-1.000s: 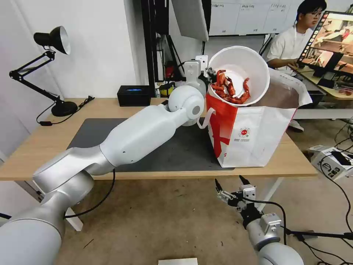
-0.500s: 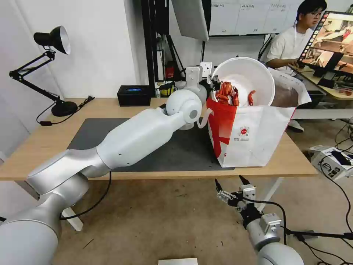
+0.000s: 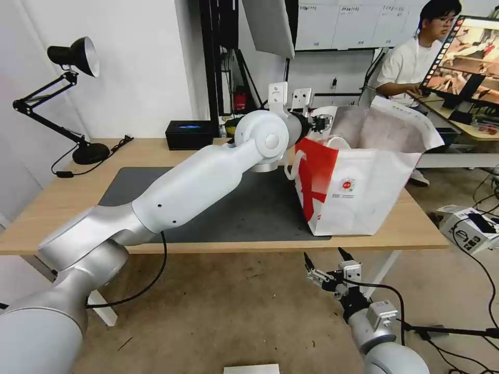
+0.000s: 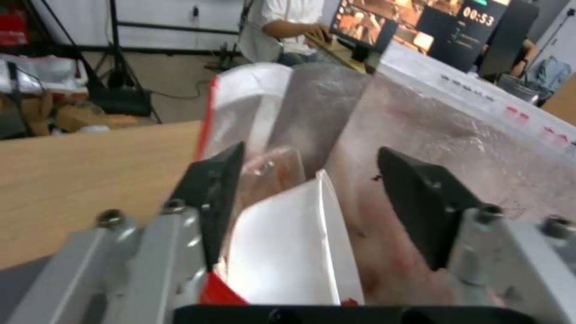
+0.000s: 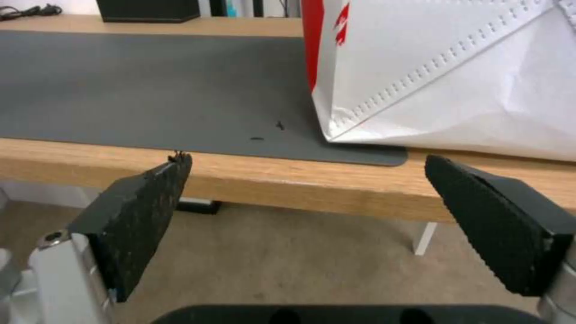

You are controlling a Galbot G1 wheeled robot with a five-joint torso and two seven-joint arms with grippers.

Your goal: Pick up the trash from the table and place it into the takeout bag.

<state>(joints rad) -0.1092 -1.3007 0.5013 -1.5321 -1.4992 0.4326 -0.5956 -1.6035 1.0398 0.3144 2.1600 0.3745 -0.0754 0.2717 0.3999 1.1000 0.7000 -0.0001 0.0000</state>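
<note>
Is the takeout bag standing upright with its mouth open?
Yes. The takeout bag stands upright on the table, mouth open, foil lining showing; the left gripper is at its mouth.

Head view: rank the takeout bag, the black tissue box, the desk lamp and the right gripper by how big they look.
1. Takeout bag
2. Desk lamp, with its arm and base
3. Right gripper
4. Black tissue box

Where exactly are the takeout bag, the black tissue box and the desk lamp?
takeout bag [image 3: 358, 192]: head view, on its white front panel near the round red logo.
black tissue box [image 3: 189, 136]: head view, on its front face.
desk lamp [image 3: 78, 54]: head view, on its black shade.
</note>
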